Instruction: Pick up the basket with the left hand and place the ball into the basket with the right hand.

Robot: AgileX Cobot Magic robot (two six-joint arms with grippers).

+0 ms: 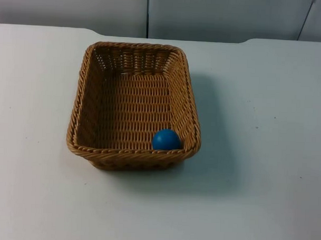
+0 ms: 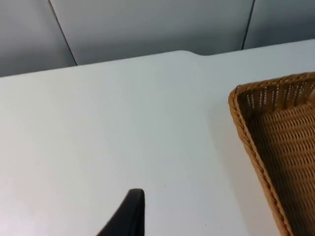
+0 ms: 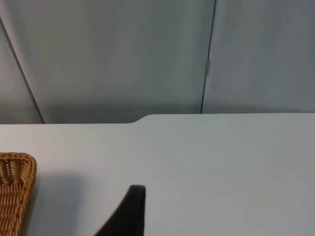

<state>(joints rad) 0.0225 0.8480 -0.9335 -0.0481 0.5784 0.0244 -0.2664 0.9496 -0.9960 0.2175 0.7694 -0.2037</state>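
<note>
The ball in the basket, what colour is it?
Blue. The ball lies in a near corner of the tan woven basket, seen best in the top view.

Basket [image 1: 133, 106]: woven wicker look, tan-brown, ribbed rough weave, braided rim, open lattice band along the far wall; slight sheen on the strands. Same coarse weave seen close in the left wrist view. Ball [image 1: 165, 139]: blue, smooth, looks like plastic or rubber, soft matt with a faint highlight. Table [image 1: 265, 155]: white, smooth, matt, a few tiny dark specks. Partition wall [image 1: 217, 16]: grey, flat, smooth matt panels with dark seams. Left pincer's fingertip [image 2: 129, 216]: black, smooth, matt. Right pincer's fingertip [image 3: 129, 214]: same black matt look.
</note>
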